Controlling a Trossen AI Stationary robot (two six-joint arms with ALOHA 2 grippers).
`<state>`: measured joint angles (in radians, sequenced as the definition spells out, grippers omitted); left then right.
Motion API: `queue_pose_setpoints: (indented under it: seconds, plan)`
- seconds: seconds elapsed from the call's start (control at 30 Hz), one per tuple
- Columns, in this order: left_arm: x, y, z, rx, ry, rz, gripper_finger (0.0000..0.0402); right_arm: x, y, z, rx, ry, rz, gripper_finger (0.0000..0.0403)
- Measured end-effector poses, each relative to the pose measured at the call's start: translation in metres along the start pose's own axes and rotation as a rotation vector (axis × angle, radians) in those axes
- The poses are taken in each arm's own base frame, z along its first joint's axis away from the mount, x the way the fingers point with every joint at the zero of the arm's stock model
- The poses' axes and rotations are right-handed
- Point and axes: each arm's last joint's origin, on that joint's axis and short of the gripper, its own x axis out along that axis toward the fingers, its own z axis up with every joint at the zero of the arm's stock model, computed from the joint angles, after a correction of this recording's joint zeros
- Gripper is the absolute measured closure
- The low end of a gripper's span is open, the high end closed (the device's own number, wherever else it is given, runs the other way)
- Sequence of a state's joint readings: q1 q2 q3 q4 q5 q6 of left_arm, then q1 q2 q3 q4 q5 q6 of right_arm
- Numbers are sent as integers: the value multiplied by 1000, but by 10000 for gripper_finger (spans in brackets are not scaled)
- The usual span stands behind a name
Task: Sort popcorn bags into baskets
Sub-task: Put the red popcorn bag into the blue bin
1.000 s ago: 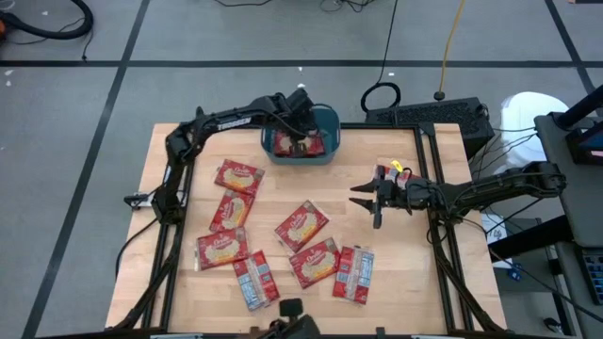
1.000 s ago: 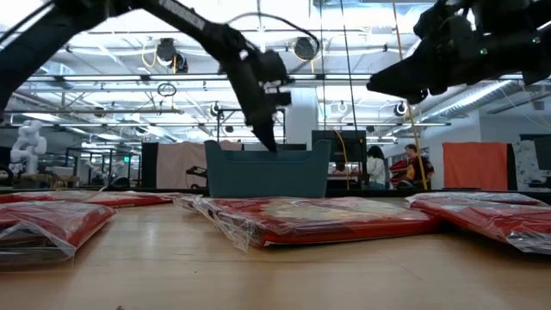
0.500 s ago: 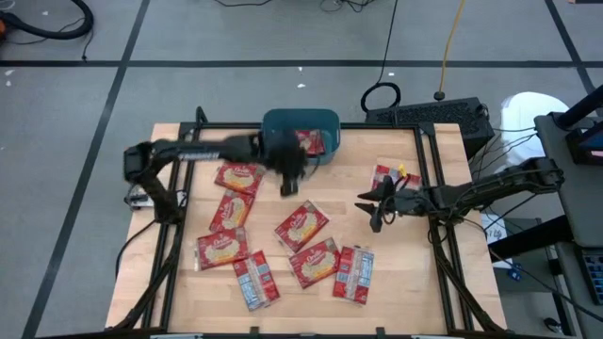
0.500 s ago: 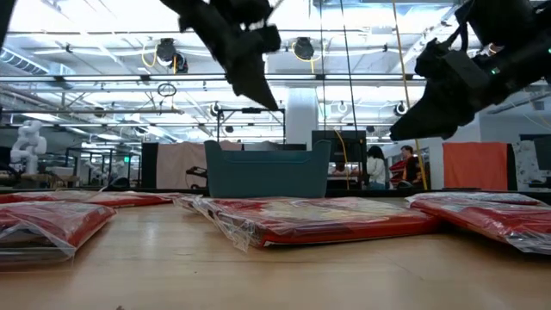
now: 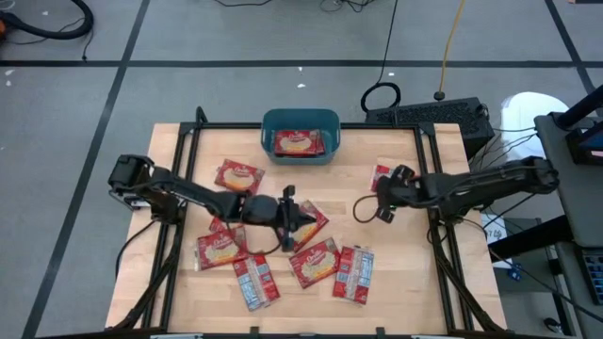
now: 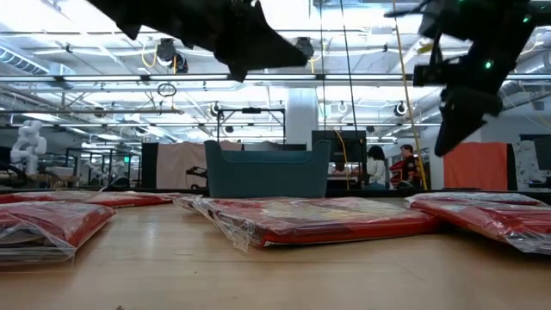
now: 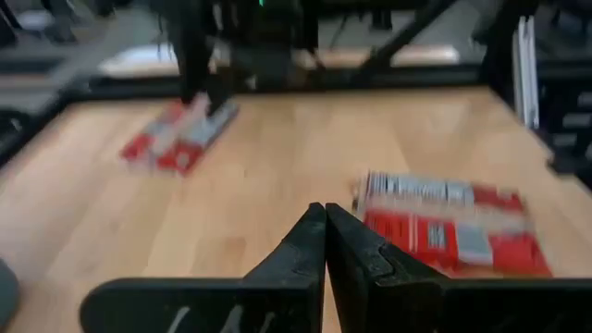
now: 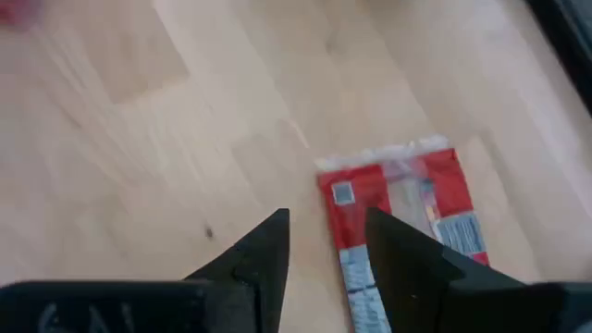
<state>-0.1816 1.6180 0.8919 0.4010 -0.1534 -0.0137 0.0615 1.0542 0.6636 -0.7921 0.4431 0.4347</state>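
Left end effector (image 5: 306, 223), clenched empty, having left tub (image 5: 300, 121), is hovering over bags (image 5: 303, 226); right end effector (image 5: 384, 190) is standing spread. Bags: light, crinkly, slippery; pinch an edge.

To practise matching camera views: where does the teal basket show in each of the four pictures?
High view: the teal basket sits at the table's far edge, centre, with a popcorn bag inside.
Low view: the basket stands mid-picture behind the bags.
Left wrist view: just a sliver at the left edge, low down.
Right wrist view: not in it.
Shared landmark: the wooden table, in all four.
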Motion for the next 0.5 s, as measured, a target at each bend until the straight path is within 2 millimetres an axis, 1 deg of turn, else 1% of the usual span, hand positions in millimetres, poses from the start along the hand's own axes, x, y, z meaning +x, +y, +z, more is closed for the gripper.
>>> queue_pose_setpoints:
  seconds: [0.1, 0.23, 0.37, 0.5]
  plan:
    - [-3, -8, -3, -11, -24, 32, 392, 14, 0, 2, -101, 74, -41, 237]
    - [-4, -15, -4, -41, -24, 44, 394, 32, -1, 7, -212, 131, -63, 193]
    - [-5, -20, -6, -53, -4, 35, 387, 45, -2, 12, -227, 176, 0, 161]
    - [-6, -24, -6, -41, -3, 23, 386, 55, -5, 12, -248, 227, 3, 152]
